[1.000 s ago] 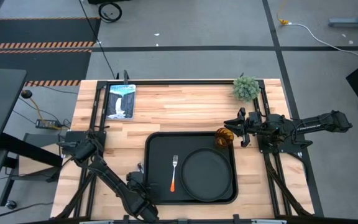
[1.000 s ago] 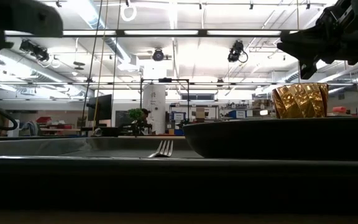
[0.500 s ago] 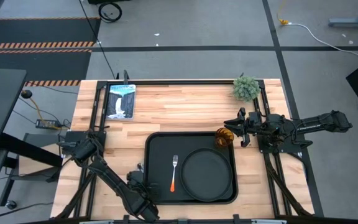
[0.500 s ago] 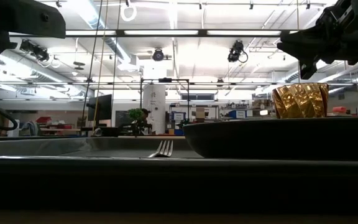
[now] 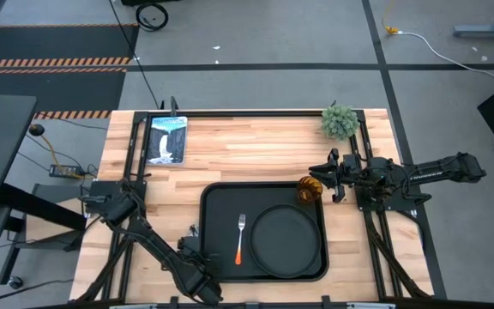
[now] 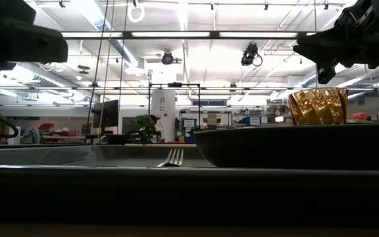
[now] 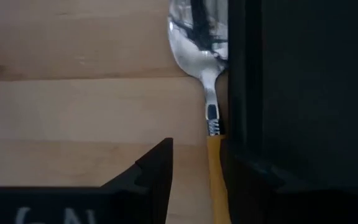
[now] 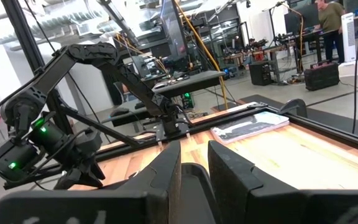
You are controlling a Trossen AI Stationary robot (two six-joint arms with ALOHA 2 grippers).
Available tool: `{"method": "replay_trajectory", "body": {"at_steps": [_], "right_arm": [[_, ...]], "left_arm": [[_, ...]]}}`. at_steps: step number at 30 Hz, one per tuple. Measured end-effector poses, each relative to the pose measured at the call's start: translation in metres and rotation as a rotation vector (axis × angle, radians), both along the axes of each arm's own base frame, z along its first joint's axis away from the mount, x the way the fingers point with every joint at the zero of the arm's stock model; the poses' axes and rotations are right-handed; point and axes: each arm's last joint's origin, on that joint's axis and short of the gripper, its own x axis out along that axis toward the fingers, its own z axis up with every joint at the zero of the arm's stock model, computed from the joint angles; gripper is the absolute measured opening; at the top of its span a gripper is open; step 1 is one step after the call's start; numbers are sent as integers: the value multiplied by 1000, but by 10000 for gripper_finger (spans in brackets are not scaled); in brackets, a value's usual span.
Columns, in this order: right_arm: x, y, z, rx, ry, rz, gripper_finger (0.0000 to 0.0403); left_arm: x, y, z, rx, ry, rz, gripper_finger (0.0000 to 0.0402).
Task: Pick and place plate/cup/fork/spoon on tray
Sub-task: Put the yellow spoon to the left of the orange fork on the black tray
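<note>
The black tray (image 5: pixel 221 202) lies in the middle of the table. On it are the round plate (image 5: pixel 288 242) and the fork (image 5: pixel 240 239). The amber cup (image 5: pixel 309 190) stands upright at the tray's far right corner and also shows in the low view (image 6: pixel 318 106). The spoon (image 7: pixel 207 74) lies on the wood along the tray's left rim. My left gripper (image 7: pixel 210 158) is open, with one finger (image 7: pixel 157 168) on each side of the spoon's orange handle (image 7: pixel 215 180). In the high view it (image 5: pixel 194 256) is left of the tray. My right gripper (image 5: pixel 320 176) hovers above the cup, its fingers (image 8: pixel 166 168) a narrow gap apart and empty.
A small potted plant (image 5: pixel 340 121) stands at the far right corner of the table. A picture card (image 5: pixel 166 139) lies at the far left. Bare wood lies left of and beyond the tray. A person (image 8: pixel 328 15) stands in the room beyond.
My left arm has come down a little over the spoon at the tray's left rim. The right arm and all the things have stayed still.
</note>
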Motion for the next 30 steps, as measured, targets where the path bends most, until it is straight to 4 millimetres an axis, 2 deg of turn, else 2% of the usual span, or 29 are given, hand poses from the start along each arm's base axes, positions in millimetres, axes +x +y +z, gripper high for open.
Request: {"method": "replay_trajectory", "body": {"at_steps": [13,18,30], "right_arm": [[0,0,0,0,0,0,88],[0,0,0,0,0,0,88],[0,0,0,0,0,0,88]], "left_arm": [[16,10,-3,-25,-16,-61,141],[13,13,-3,-53,55,-12,142],[5,6,-3,-4,15,23,160]]}}
